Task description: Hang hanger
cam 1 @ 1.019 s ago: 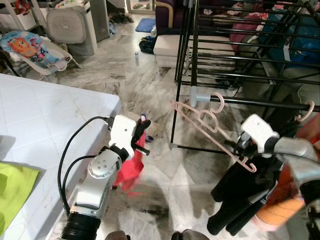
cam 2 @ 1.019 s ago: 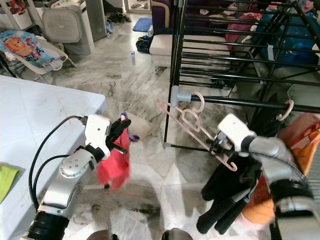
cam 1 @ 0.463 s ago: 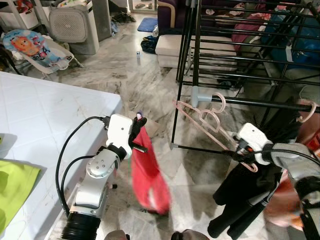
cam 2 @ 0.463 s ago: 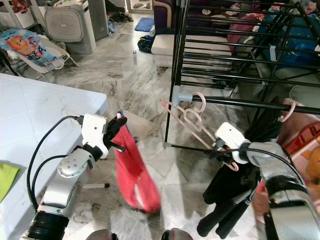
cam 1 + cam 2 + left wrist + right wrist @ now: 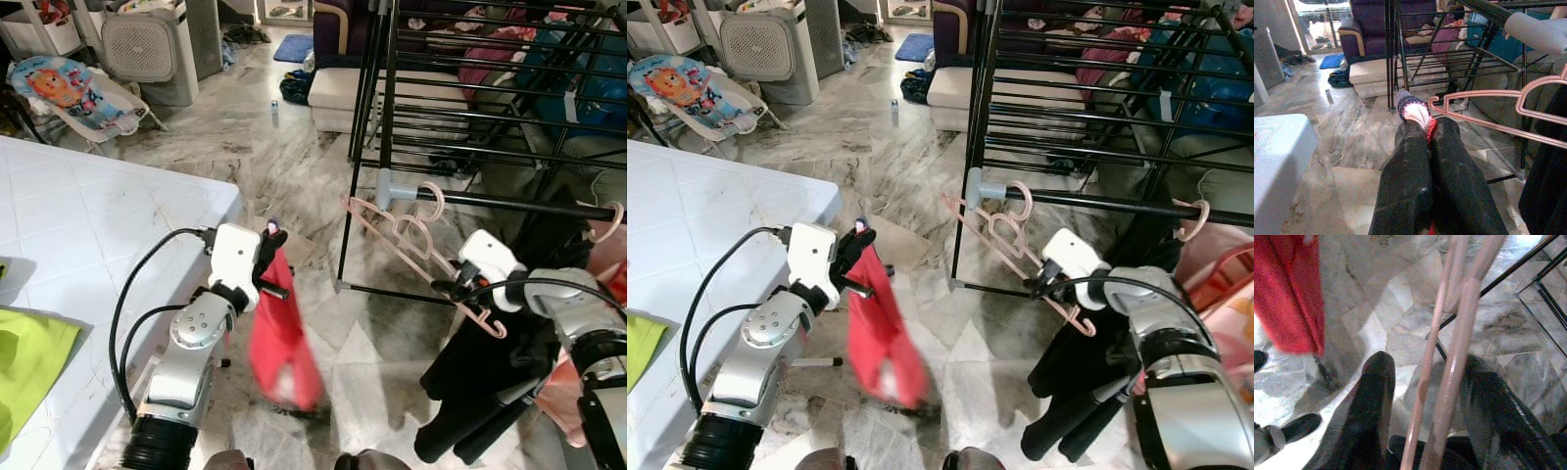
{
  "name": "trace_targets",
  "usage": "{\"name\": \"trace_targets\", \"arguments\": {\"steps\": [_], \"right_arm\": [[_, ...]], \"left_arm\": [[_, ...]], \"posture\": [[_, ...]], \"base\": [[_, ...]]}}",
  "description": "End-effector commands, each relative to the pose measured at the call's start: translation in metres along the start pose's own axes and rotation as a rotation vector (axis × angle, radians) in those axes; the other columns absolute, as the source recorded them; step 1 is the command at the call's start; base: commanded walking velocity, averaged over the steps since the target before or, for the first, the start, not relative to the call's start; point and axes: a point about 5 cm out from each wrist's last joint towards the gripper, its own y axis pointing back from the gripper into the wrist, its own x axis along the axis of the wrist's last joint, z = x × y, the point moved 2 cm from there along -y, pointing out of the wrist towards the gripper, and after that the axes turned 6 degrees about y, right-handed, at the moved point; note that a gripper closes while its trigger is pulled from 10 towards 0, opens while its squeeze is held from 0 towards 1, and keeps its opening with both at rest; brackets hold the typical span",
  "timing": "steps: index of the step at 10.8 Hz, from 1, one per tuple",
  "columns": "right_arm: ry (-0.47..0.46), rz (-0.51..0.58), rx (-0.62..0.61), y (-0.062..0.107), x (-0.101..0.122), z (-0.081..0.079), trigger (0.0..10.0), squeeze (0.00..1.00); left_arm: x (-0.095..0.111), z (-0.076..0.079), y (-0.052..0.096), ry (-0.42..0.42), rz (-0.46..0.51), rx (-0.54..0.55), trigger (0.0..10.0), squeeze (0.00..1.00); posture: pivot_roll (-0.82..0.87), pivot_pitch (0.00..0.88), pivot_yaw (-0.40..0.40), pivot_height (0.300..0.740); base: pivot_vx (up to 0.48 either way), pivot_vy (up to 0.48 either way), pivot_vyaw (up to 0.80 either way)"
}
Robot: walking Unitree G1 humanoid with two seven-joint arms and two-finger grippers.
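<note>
in the head views the pink hanger (image 5: pixel 411 245) hung by its hook from the black rail (image 5: pixel 519 204) of the drying rack (image 5: pixel 460 88), sloping down to the right gripper (image 5: pixel 457 290) at its lower end. the right wrist view showed what those views did not: the right gripper's fingers (image 5: pixel 1369 401) were spread, with the hanger's pink bars running between them. the left gripper (image 5: pixel 1429 147) was pressed together on a red cloth (image 5: pixel 279 343) hanging blurred above the marble floor (image 5: pixel 265 147), just beside the white table (image 5: pixel 88 225), and the left wrist view showed the patterned hem pinched at its fingertips.
</note>
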Motion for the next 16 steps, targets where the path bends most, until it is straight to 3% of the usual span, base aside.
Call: {"name": "trace_targets", "arguments": {"steps": [1, 10, 13, 14, 15, 16], "right_arm": [[0.022, -0.004, 0.029, -0.001, 0.004, 0.0, 0.0, 0.0], [0.038, -0.026, 0.013, -0.005, 0.002, 0.0, 0.0, 0.0], [-0.046, -0.038, -0.11, -0.005, -0.004, 0.005, 0.0, 0.0], [-0.087, -0.008, -0.093, -0.006, -0.008, -0.003, 10.0, 0.0], [-0.112, -0.007, -0.072, -0.005, -0.013, -0.007, 10.0, 0.27], [-0.113, -0.019, -0.075, -0.003, -0.016, -0.007, 10.0, 1.0]], "left_arm": [[0.004, 0.0, -0.002, -0.017, 0.007, -0.003, 10.0, 0.0], [0.004, 0.001, -0.003, -0.025, 0.008, -0.003, 10.0, 0.0], [0.004, 0.001, -0.002, -0.029, 0.009, 0.0, 10.0, 0.0], [0.003, 0.0, -0.001, -0.027, 0.007, 0.004, 10.0, 0.0], [0.002, 0.002, -0.001, -0.027, 0.002, -0.005, 10.0, 0.0], [0.002, 0.003, -0.002, -0.028, 0.0, -0.011, 10.0, 0.0]], "posture": [[-0.01, 0.012, -0.016, 0.74], [-0.01, 0.011, -0.016, 0.74], [0.0, 0.005, -0.023, 0.74], [0.0, 0.004, -0.025, 0.74], [-0.01, 0.006, -0.018, 0.74], [-0.01, 0.006, -0.018, 0.74]], "base": [[0.0, 0.0, 0.0], [0.0, 0.0, 0.0], [0.0, 0.0, 0.0], [0.0, 0.0, 0.0], [0.0, 0.0, 0.0], [0.0, 0.0, 0.0]]}}
